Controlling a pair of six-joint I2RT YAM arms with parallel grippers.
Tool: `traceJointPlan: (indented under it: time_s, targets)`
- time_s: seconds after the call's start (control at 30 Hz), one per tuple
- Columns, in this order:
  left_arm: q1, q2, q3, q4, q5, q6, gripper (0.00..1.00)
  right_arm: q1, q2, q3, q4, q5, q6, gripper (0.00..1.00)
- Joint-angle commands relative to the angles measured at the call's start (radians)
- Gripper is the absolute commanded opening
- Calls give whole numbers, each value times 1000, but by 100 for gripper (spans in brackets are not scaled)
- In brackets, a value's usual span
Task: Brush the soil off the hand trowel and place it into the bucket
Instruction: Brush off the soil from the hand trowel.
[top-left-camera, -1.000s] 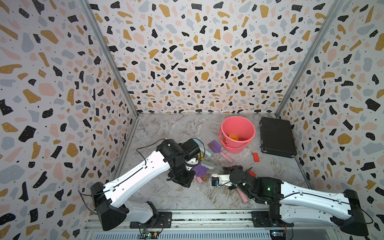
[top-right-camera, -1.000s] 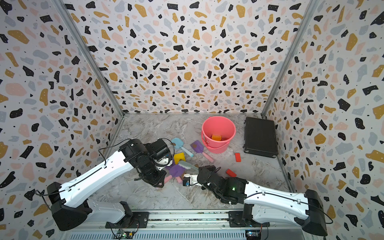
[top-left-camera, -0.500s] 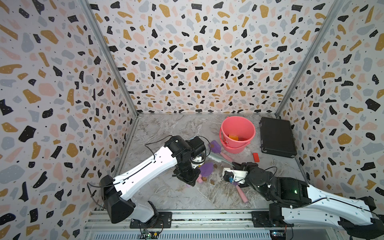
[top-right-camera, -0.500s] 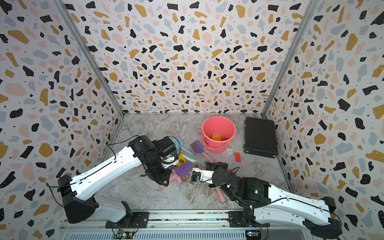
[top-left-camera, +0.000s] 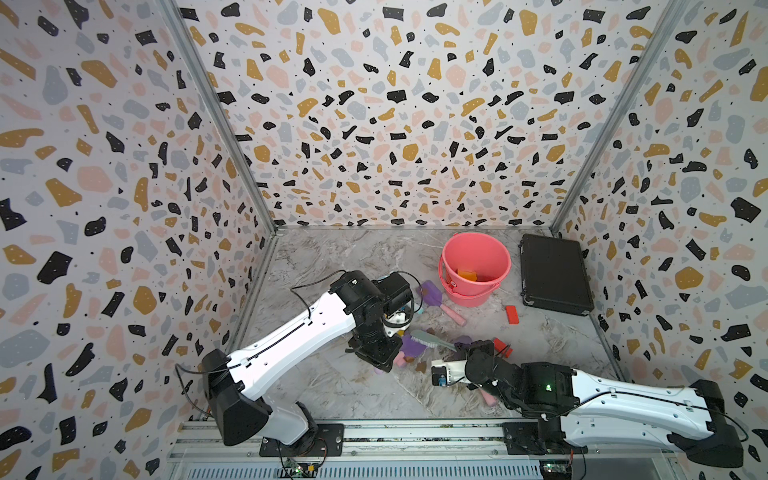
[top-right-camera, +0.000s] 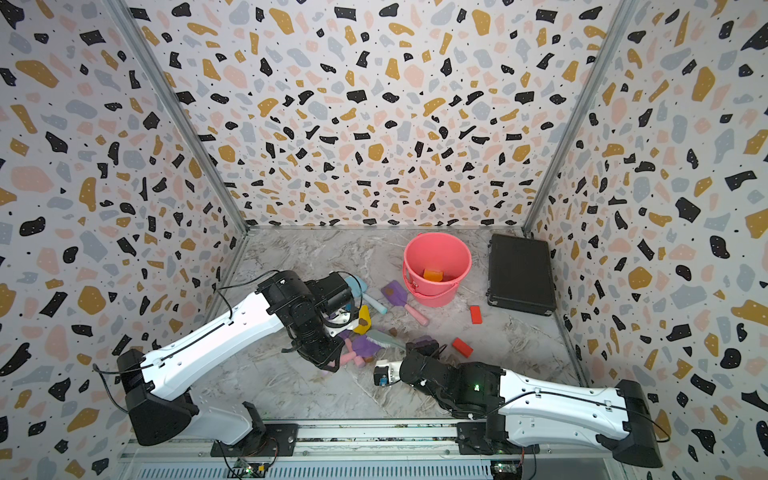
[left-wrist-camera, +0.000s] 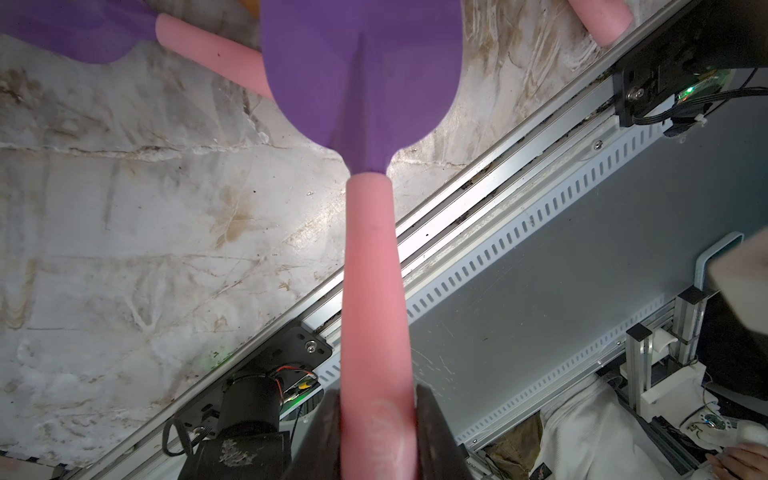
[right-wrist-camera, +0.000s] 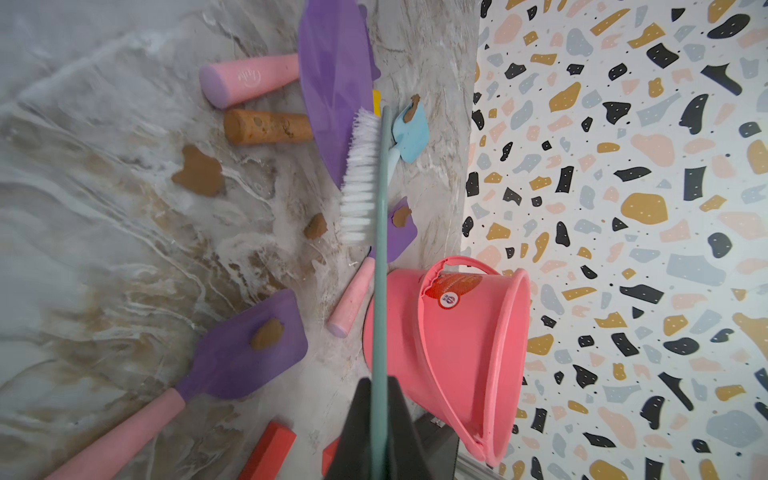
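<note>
Over the marble tabletop (top-left-camera: 332, 386), the left gripper (left-wrist-camera: 376, 415) clamps the pink handle of the purple hand trowel (left-wrist-camera: 361, 75). The right gripper (right-wrist-camera: 380, 399), closed on the brush (right-wrist-camera: 359, 174), sets bristles at its blade, which looks clean. Soil (right-wrist-camera: 198, 171) lies below. The bucket (right-wrist-camera: 457, 353), far and right, has yet to receive the trowel.

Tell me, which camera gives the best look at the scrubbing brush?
The right wrist view: the brush fills the middle, white bristles and green handle clear, pinched in the right claw. In both top views the brush is just a small pale sliver. The left wrist view does not show it.
</note>
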Motion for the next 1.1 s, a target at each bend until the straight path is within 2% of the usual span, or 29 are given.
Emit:
traceJointPlan:
  time_s: [0.0,0.13,0.2,0.37,0.5,0.6,0.73,0.9,1.07]
  targets:
    - [-5,-29,24,-6,0,4,0,5,-21,-50,45,109,-89,0]
    - [-5,-39,13,-7,-6,3,0,-1,-26,-97,135,202,-154,0]
    - [-5,-40,12,-7,-10,4,0,-12,-27,-89,155,216,-126,0]
    - [-5,-42,33,-16,-60,8,0,-75,-37,5,76,168,100,0]
    - [-5,-44,71,-12,-161,10,0,-137,-31,107,-47,97,402,0]
    - [-5,-48,94,12,-219,10,0,-197,-36,189,-145,-20,688,0]
    - [-5,-77,111,67,-254,19,0,-296,-65,216,-169,-309,1024,0]
    - [-5,-133,122,109,-286,31,0,-422,-86,195,-162,-559,1305,0]
    - [-5,-166,150,110,-324,43,0,-569,-106,110,-69,-840,1551,0]
